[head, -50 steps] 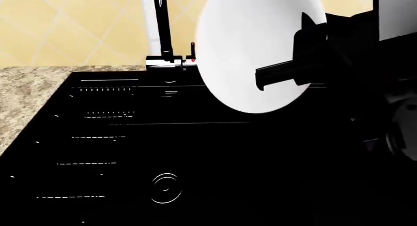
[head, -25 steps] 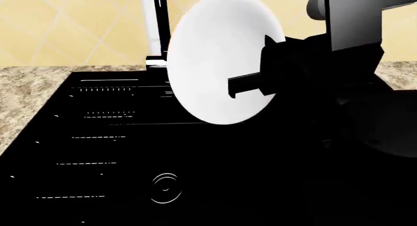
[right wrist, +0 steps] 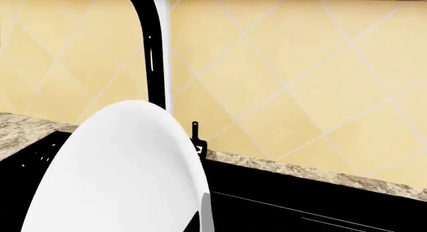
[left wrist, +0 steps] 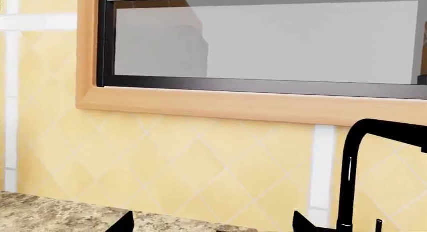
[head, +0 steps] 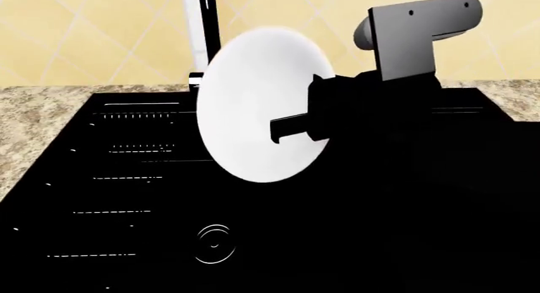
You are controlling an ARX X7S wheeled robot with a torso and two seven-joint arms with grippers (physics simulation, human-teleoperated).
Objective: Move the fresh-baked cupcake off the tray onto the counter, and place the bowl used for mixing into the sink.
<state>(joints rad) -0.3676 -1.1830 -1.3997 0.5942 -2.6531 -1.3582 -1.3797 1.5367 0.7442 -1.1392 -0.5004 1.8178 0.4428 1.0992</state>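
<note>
The large white bowl [head: 253,97] is tipped on its edge above the black sink [head: 126,198], just in front of the tap [head: 207,27]. My right gripper [head: 280,130] is shut on the bowl's rim, with one black finger across the bowl's face. In the right wrist view the bowl [right wrist: 120,172] fills the lower left, with my right gripper [right wrist: 199,223] pinching its rim. My left gripper [left wrist: 213,228] is open and empty, raised and facing the tiled wall. The cupcake and the tray are out of view.
The speckled counter [head: 34,128] borders the sink on the left and behind. A drain ring [head: 214,243] lies in the basin floor. The left wrist view shows the counter [left wrist: 53,217], a wood-framed window [left wrist: 267,41] and the tap [left wrist: 350,182].
My right arm has carried the bowl leftward and lower, from the sink's right rear toward its middle. The bowl stays tipped on edge.
</note>
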